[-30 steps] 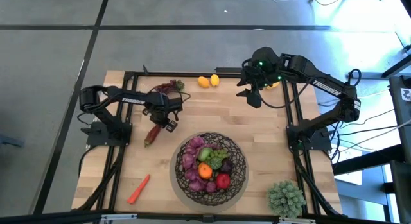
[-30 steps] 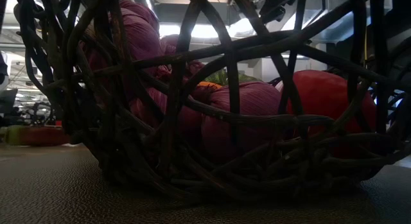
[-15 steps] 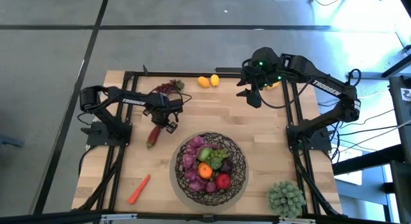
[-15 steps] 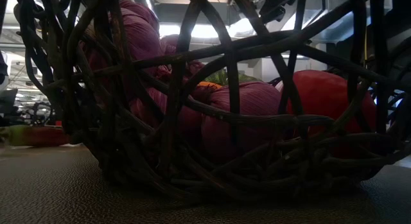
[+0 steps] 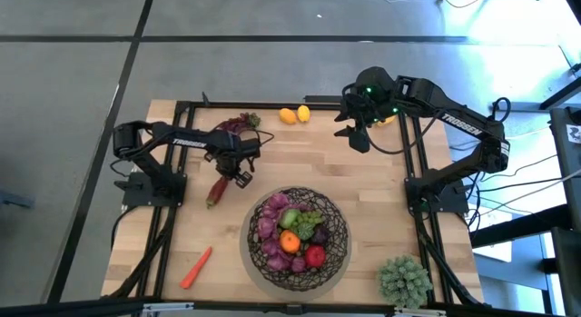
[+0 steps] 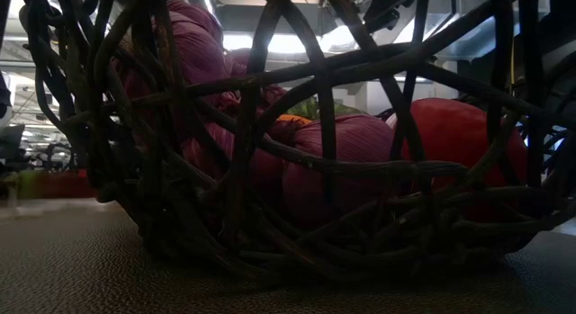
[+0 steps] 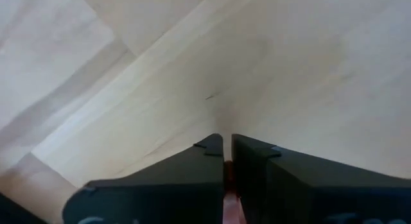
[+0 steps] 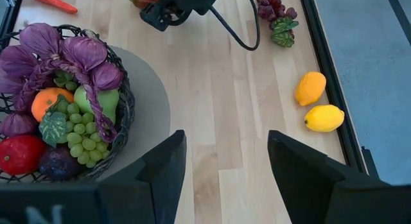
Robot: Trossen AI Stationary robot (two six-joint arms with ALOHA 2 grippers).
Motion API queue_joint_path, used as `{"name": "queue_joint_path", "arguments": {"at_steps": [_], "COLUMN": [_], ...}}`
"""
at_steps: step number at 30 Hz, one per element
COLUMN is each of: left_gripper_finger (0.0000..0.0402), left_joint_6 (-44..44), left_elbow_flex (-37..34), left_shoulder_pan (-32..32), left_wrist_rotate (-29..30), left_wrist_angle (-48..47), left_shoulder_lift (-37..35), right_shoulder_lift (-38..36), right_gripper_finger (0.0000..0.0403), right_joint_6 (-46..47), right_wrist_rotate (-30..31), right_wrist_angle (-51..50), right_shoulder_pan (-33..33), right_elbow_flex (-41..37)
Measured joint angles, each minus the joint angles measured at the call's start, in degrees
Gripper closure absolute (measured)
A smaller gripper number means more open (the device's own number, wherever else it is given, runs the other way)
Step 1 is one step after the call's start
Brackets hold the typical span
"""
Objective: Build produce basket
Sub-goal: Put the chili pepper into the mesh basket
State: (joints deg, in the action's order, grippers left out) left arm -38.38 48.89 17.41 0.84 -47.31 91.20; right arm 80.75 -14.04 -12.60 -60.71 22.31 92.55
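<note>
The dark woven wire basket (image 5: 338, 228) stands at the table's near middle. It holds purple pieces, an orange (image 5: 289, 242), a red apple (image 5: 314, 255) and green grapes. A red pepper (image 5: 216, 192) lies on the wood left of the basket. My left gripper (image 5: 236, 176) points down over the pepper's far end and is shut on it. My right gripper (image 8: 225, 166) hangs open, high over the far right. A carrot (image 5: 195, 267), a purple grape bunch (image 5: 238, 123) and two lemons (image 5: 295, 114) lie loose on the table. My left gripper comes from above, its fingers pointing down at the pepper's far end. In the left wrist view a thin red sliver (image 7: 226, 208) shows in the narrow slit between the two fingers (image 7: 192, 172). The gripper's own body hides the contact in the high view. The pepper's stem end (image 5: 209, 204) lies on the table.
A pale green spiky ball plant (image 5: 404, 281) sits at the near right corner. Black frame rails (image 5: 413, 153) run along the table's left, right and far sides. Bare wood lies between the basket and the lemons.
My left gripper has stayed nearly in place and has just shut on the pepper's far end. The pepper has shifted a little on the table and shows blurred in the low view.
</note>
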Motion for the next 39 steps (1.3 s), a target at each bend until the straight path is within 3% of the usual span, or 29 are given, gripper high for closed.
{"name": "queue_joint_path", "arguments": {"at_steps": [9,22,29,39], "left_gripper_finger": [0.0401,0.0401,0.0401,0.0401], "left_joint_6": [5.92,11.99,13.54,14.98], "left_elbow_flex": [10.83,38.68,50.78,64.91], "left_shoulder_pan": [-0.18,-6.31,-12.23,-20.16], "left_wrist_rotate": [1.20,7.76,8.05,8.09], "left_wrist_angle": [-9.71,-27.12,-29.05,-30.32], "left_shoulder_lift": [0.00,-0.02,0.99,9.99], "right_shoulder_lift": [0.00,-4.65,-5.11,-5.18], "right_gripper_finger": [0.0192,0.0192,0.0192,0.0192], "right_joint_6": [-1.49,-1.50,0.04,0.28], "right_wrist_rotate": [0.02,-0.02,-0.09,-0.09], "right_wrist_angle": [-0.23,-0.37,-1.14,-1.34], "right_shoulder_pan": [0.00,0.01,0.00,0.02], "right_elbow_flex": [0.00,0.00,0.00,0.00]}}
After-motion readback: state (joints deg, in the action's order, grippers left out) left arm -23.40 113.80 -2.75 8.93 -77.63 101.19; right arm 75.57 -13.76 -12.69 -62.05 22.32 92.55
